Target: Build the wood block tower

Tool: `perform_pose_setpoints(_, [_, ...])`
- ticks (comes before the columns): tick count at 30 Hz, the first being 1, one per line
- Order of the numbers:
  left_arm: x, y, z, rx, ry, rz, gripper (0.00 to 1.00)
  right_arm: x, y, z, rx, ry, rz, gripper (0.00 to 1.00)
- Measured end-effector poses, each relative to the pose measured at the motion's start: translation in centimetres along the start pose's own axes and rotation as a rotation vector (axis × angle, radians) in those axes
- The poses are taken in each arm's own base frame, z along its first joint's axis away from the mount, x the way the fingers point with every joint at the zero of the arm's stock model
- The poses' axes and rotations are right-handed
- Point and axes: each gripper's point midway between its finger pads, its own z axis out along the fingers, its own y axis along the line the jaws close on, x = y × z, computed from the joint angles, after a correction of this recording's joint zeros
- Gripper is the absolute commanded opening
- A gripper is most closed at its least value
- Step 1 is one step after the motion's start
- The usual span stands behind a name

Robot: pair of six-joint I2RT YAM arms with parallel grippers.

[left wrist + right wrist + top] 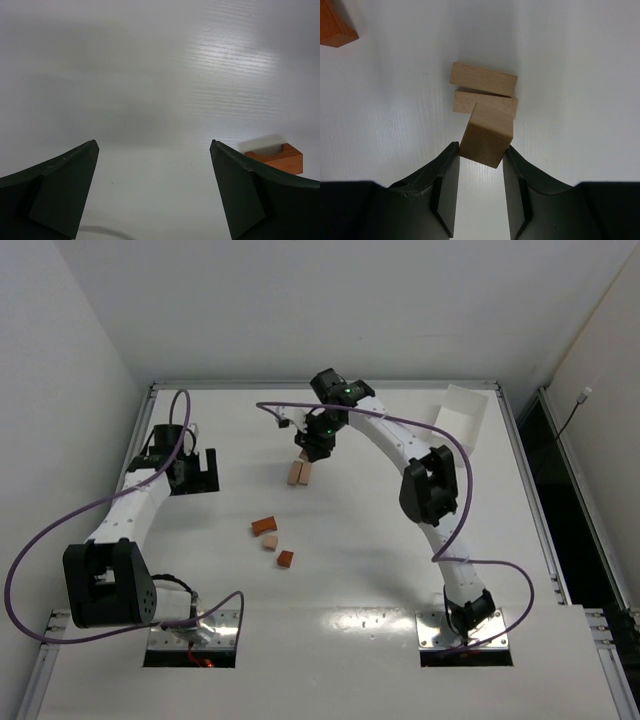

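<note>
White counter [380,570], white walls around. Gripped a pale tan block [487,135] in the right tool [481,149], jaws partly closed on its sides. Showed the tower base, two pale bars [484,79] lying side by side, just ahead of and under that tool, long axes running finger to finger. Showed the left tool [152,150] wide open, empty, well apart.

No readable text, labels, numbers anywhere.
</note>
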Motion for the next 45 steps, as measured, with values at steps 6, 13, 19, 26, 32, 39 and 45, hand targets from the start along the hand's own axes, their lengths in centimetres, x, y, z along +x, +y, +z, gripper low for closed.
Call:
perform_pose_setpoints(6, [0.0,0.0,0.0,0.002,0.0,0.0,0.93,1.0,0.5,2.9,-0.035,0.023,-0.003,0.0])
perform_pose_setpoints(13, [0.0,0.0,0.0,0.003,0.001,-0.002,0.93,1.7,0.0,5.4,-0.031,0.038,-0.014,0.0])
perform_pose_setpoints(19, [0.0,0.2,0.0,0.003,0.003,-0.01,0.93,1.1,-0.9,5.5,0.01,0.029,-0.034,0.0])
perform_pose_setpoints(26, [0.1,0.3,0.0,0.006,0.004,-0.016,0.93,1.3,-1.8,5.7,0.045,0.043,-0.042,0.0])
perform_pose_setpoints(32, [0.1,0.2,0.0,0.014,0.004,-0.016,0.93,2.5,-1.8,6.4,0.044,0.081,-0.031,0.0])
perform_pose_setpoints(39, [0.1,0.0,0.0,0.021,0.005,-0.016,0.93,3.2,-1.4,6.6,0.028,0.101,-0.02,0.0])
perform_pose_setpoints(45, [0.4,0.0,0.4,0.023,0.023,-0.016,0.93,3.5,-1.4,6.6,0.032,0.118,-0.022,0.08])
